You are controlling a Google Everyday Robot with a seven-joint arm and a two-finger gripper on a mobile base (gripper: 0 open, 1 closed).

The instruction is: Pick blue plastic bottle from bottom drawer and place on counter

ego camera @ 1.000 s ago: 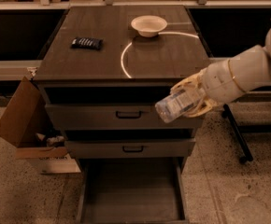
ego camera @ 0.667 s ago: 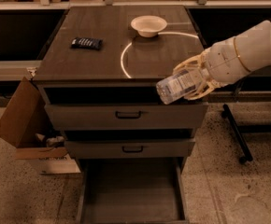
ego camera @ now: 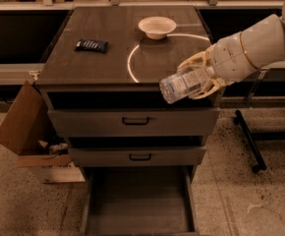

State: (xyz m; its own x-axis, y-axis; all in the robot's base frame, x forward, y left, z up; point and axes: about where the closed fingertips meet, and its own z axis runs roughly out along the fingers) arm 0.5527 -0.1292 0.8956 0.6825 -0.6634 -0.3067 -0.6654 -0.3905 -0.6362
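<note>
My gripper is shut on the blue plastic bottle, a small clear bottle with a pale label. It holds the bottle tilted, bottom end pointing left and down, over the front right edge of the counter. The arm comes in from the right. The bottom drawer stands pulled open below, its dark floor bare.
A white bowl sits at the back of the counter, just behind a bright curved arc. A dark flat snack packet lies at the left. An open cardboard box stands on the floor left of the cabinet. Black chair legs are at the right.
My gripper has lifted the bottle upward from in front of the top drawer to the level of the counter's front right edge.
</note>
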